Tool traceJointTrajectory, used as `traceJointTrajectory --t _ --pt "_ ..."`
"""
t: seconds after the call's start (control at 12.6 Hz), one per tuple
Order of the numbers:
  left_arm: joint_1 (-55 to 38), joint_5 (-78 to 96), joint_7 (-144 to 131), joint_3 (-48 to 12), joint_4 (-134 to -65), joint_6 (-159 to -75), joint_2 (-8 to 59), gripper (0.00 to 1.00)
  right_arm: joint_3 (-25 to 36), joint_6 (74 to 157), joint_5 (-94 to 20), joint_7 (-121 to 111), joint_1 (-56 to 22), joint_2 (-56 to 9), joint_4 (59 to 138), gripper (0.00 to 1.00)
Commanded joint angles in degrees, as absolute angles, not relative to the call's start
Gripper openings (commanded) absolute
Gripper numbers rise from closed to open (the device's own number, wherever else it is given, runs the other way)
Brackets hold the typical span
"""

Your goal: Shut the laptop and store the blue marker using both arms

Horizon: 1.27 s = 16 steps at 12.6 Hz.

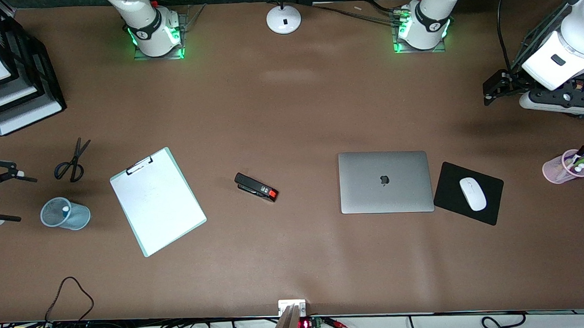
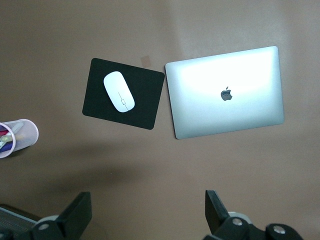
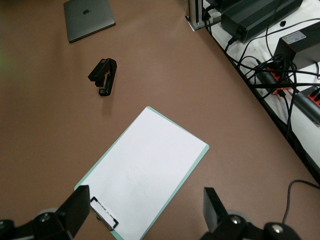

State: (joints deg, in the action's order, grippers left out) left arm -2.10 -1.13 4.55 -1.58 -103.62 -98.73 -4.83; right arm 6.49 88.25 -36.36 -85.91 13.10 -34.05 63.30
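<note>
Two tasks look finished from how things lie. On the brown worktop [image 1: 289, 110] the slim silver-grey laptop [image 1: 385, 181] lies flat with its lid down, logo up, beside the black mouse pad [image 1: 468, 193]. The blue mesh cup [image 1: 65, 213] toward the right arm's end shows a white-tipped pen inside, probably the blue marker [image 1: 66, 209]. Left tool [image 2: 147, 215] hangs over bare worktop near the laptop, spread wide, holding nothing. Right tool [image 3: 145, 215] hangs over bare worktop near the scissors, likewise spread and empty.
</note>
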Motion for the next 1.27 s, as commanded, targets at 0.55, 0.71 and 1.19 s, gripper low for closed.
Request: traceJointTrajectory --t 0.55,0.71,1.19 --pt "-2.29 -1.14 5.8 -1.14 -103.01 -97.73 -5.1 1.0 6.24 91.49 -20.15 -45.83 -0.51 -20.93 74.26 1.0" --pt "-2.29 -1.14 5.8 -1.14 -103.01 -97.73 -5.1 1.0 6.24 91.32 -14.71 -37.14 -3.76 -19.43 74.62 1.0" --pt "-2.29 -1.14 5.8 -1.14 -103.01 -97.73 -5.1 1.0 6.33 87.99 -5.56 -15.58 -6.77 -16.26 78.39 1.0"
